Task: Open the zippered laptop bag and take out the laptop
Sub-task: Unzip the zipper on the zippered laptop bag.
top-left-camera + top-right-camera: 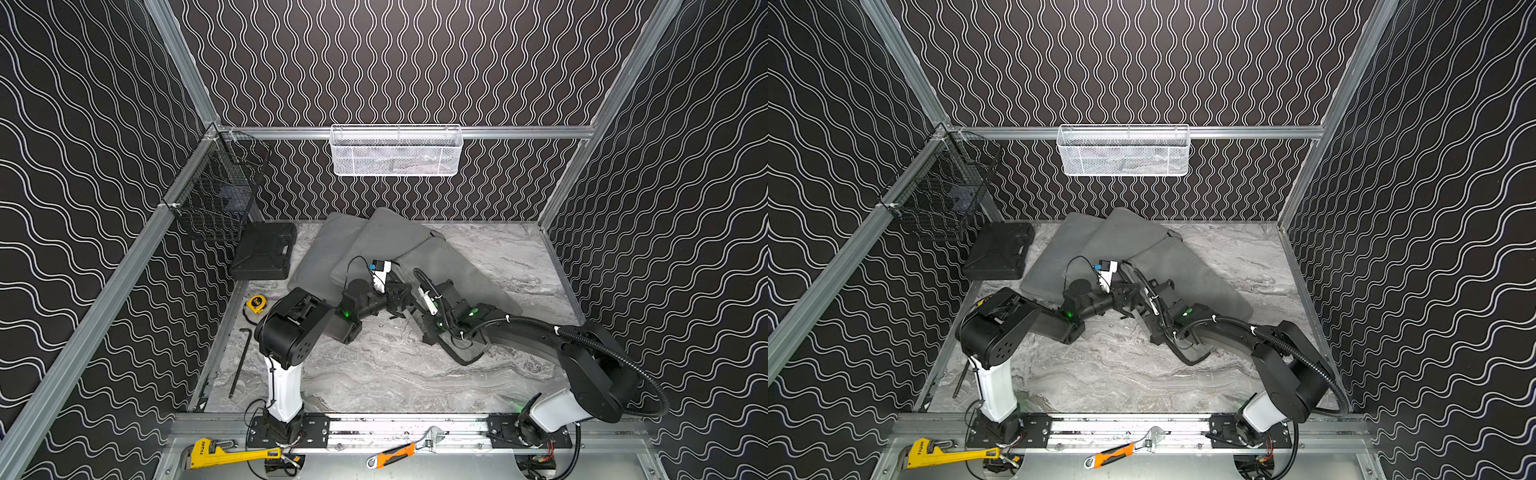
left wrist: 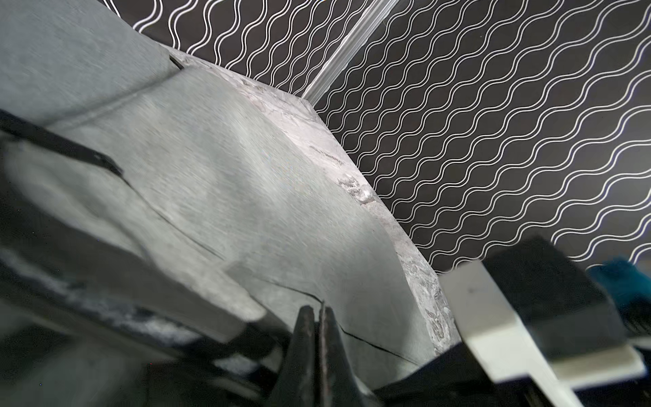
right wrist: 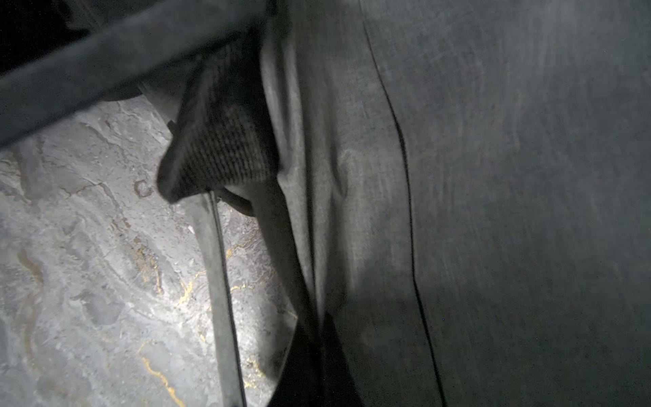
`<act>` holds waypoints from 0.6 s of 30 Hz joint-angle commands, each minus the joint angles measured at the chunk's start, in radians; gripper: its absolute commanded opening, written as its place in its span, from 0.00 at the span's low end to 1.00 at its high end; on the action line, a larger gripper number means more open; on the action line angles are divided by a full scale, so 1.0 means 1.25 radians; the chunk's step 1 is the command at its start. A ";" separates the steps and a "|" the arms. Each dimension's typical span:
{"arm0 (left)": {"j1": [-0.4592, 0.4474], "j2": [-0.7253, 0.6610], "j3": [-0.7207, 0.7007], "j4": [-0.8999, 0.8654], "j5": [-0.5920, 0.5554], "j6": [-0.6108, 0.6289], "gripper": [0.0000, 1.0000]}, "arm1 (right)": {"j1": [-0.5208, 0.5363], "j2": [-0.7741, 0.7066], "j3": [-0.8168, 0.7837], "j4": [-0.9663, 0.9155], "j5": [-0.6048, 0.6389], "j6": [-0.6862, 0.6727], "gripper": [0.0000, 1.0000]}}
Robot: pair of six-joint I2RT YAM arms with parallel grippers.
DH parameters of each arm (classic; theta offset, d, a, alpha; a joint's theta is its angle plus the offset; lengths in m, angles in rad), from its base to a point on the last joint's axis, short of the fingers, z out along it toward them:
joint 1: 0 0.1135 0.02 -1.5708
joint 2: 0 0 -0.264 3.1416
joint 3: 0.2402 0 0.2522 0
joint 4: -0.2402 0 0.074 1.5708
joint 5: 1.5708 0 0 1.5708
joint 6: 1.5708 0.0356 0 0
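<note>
One laptop bag (image 1: 453,266), grey, rumpled, layers splayed; two grippers at its near edge: left gripper (image 2: 320,312) pressed together, right gripper (image 3: 318,338) pinching its fabric.

The laptop bag (image 1: 449,266) is grey, the counter (image 1: 395,374) grey-white marbled, the walls (image 1: 415,62) black with white wavy lines, the mesh basket (image 1: 395,151) white, the case (image 1: 264,249) black, the tape measure (image 1: 254,304) and pipe wrench (image 1: 224,455) yellow.
</note>
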 commanded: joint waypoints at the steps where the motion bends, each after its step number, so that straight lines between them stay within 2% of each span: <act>1: -0.025 0.012 -0.015 0.069 0.003 -0.022 0.00 | -0.012 -0.012 -0.003 0.077 -0.051 0.034 0.00; 7: -0.071 0.019 -0.035 0.093 -0.014 -0.033 0.00 | -0.018 -0.021 0.001 0.078 -0.060 0.038 0.00; 13: -0.054 0.009 -0.020 0.041 -0.021 -0.053 0.00 | -0.015 -0.089 -0.024 0.062 -0.049 0.055 0.45; 15: -0.047 0.005 -0.012 0.028 -0.013 -0.061 0.00 | -0.012 -0.124 -0.034 0.051 -0.060 0.063 0.51; 18: -0.034 -0.001 -0.002 0.019 -0.004 -0.065 0.00 | 0.002 -0.170 -0.057 0.048 -0.078 0.081 0.53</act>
